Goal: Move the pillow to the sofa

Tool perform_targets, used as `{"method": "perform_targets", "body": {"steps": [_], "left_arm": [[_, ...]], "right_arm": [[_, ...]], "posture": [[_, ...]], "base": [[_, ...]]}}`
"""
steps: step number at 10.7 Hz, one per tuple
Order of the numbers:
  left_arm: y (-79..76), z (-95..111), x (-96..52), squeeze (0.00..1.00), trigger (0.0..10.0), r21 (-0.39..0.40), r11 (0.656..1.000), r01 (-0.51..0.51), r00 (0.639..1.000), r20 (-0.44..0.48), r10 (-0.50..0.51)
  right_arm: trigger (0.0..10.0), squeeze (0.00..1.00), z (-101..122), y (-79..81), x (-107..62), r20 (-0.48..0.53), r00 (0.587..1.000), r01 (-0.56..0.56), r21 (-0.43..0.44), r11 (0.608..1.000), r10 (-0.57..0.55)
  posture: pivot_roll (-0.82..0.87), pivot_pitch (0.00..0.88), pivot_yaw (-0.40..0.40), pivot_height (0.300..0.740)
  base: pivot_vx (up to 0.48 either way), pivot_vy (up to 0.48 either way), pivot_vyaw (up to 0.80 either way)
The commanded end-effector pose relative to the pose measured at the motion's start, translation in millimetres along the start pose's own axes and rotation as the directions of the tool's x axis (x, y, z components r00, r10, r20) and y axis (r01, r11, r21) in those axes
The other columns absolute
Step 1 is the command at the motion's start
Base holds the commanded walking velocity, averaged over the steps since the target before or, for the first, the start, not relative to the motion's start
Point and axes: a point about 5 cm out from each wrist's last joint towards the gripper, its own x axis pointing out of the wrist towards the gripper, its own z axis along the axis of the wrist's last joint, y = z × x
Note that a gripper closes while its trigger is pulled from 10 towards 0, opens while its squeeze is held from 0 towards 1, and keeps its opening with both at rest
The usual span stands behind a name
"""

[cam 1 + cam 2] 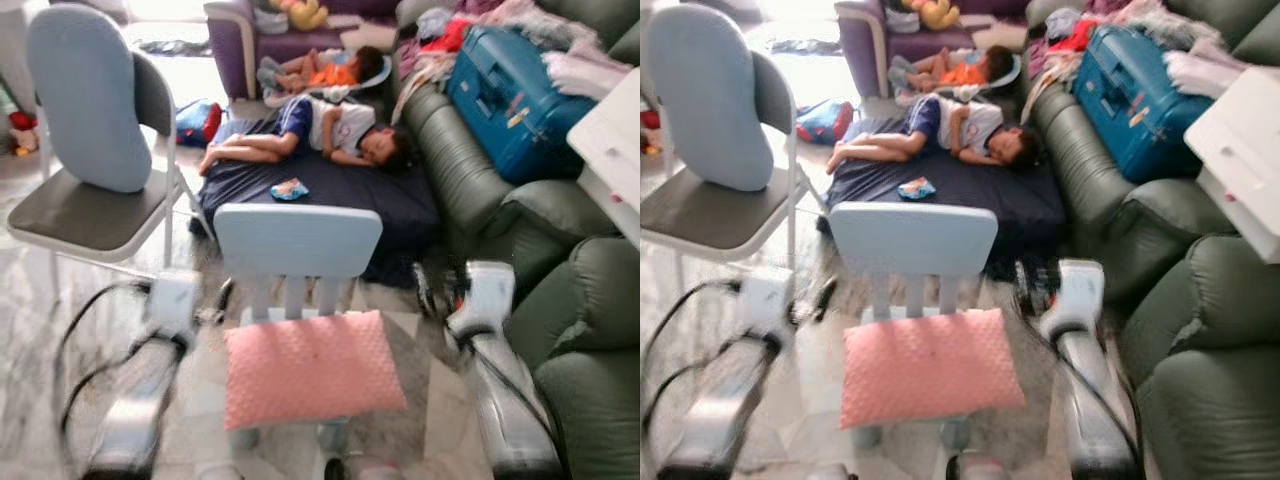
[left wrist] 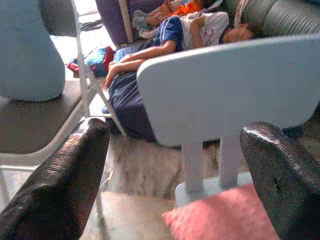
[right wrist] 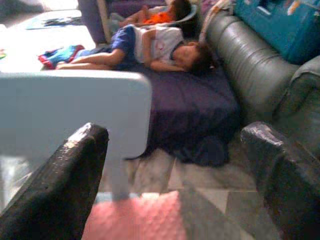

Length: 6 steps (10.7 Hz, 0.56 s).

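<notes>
A pink pillow (image 1: pixel 312 367) lies flat on the seat of a small light-blue child's chair (image 1: pixel 297 240) directly in front of me. The dark green sofa (image 1: pixel 590 330) runs along the right side. My left gripper (image 2: pixel 177 132) is held to the left of the chair, level with its backrest, fingers (image 2: pixel 65 175) spread open and empty, with the pillow's corner (image 2: pixel 225 217) low between them. On the chair's right, between it and the sofa, my right gripper (image 3: pixel 175 132) is also open and empty. The pillow (image 3: pixel 135 217) lies below it and to its left.
One person lies on a dark mattress (image 1: pixel 330 195) on the floor behind the chair, another in a low seat beyond it. At the left stands a grey folding chair (image 1: pixel 75 215) with a pale blue cushion (image 1: pixel 85 95). A blue suitcase (image 1: pixel 510 90) and clothes cover the sofa's far seats. A white object (image 1: pixel 615 150) juts in at right.
</notes>
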Motion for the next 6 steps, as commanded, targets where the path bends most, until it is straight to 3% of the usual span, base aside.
{"method": "perform_targets", "body": {"steps": [1, 2, 3, 6], "left_arm": [[1.0, -0.6, -5.9, 0.0, 10.0, 0.002, 1.0, 0.005, 1.0, -0.008, -0.005], [2.7, -7.0, -18.9, 0.0, 10.0, 0.001, 1.0, -0.008, 0.999, -0.031, 0.008], [2.8, -8.5, -23.4, 0.0, 10.0, 0.012, 1.0, -0.021, 0.999, -0.04, 0.021], [-1.1, 2.7, -11.8, 0.0, 10.0, 0.021, 1.0, -0.002, 1.0, -0.009, 0.003]], "right_arm": [[10.0, 0.0, 1.9, 2.6, -6.4, 0.002, 1.0, -0.026, -0.005, 1.0, 0.026], [10.0, 0.0, -9.0, 1.9, -22.7, -0.033, 0.999, -0.041, -0.026, 0.999, 0.041], [10.0, 0.0, -13.2, 0.3, -26.6, -0.053, 0.998, -0.038, -0.013, 0.999, 0.037], [10.0, 0.0, -4.5, 4.7, -12.9, -0.035, 0.998, -0.058, -0.032, 0.998, 0.057]], "posture": [[0.0, 0.06, -0.05, 0.74], [0.0, 0.063, -0.051, 0.74], [0.0, 0.064, -0.05, 0.74], [0.0, 0.044, -0.044, 0.74]], "base": [[0.0, 0.0, 0.0], [0.0, 0.0, 0.0], [0.0, 0.0, 0.0], [0.0, 0.0, 0.0]]}}
